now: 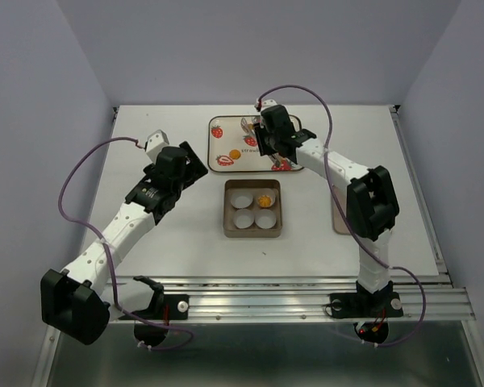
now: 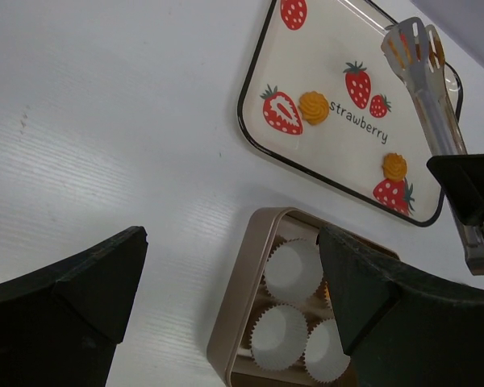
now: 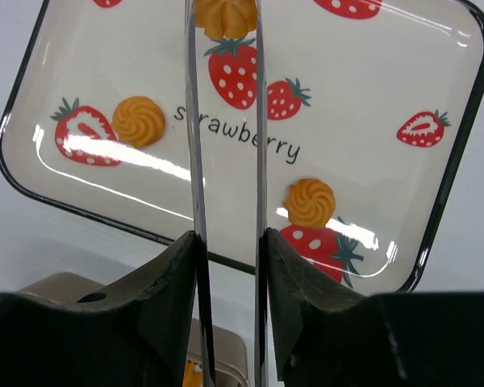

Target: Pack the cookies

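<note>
The right tool (image 3: 230,262) is clamped on metal tongs (image 3: 195,145), whose tips pinch one cookie (image 3: 223,16) over the strawberry tray (image 3: 371,72). Another cookie (image 3: 139,121) and a third cookie (image 3: 310,201) lie on that tray. A fourth cookie (image 1: 264,199) sits in the far right paper cup of the box (image 1: 229,211). The left tool (image 2: 230,242) hangs spread wide over the counter (image 2: 105,121), holding nothing.

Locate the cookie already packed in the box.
Top external view: the small round orange cookie sits in the far-right corner of the tan square box, in front of the strawberry-printed tray.
</note>
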Action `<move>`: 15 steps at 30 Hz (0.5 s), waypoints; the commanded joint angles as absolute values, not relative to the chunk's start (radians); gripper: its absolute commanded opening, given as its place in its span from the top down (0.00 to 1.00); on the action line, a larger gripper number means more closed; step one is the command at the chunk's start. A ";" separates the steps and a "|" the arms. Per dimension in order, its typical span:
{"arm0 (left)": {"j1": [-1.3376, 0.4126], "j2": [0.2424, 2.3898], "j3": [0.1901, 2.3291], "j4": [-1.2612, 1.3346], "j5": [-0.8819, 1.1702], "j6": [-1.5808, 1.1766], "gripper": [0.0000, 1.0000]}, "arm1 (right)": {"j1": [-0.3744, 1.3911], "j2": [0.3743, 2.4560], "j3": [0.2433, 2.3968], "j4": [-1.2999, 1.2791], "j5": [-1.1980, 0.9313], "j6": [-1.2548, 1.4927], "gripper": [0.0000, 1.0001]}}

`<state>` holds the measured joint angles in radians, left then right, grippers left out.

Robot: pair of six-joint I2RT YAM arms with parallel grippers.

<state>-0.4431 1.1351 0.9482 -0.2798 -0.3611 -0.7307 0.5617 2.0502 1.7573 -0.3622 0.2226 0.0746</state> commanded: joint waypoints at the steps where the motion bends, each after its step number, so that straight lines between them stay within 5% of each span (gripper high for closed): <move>1: -0.440 1.091 0.927 -0.268 -0.361 -0.738 0.01 | 0.554 1.919 1.663 -0.287 0.169 0.071 0.64; 15: -0.440 1.005 0.832 -0.268 -0.296 -0.744 0.01 | 0.597 1.505 1.260 -0.229 0.115 0.126 0.64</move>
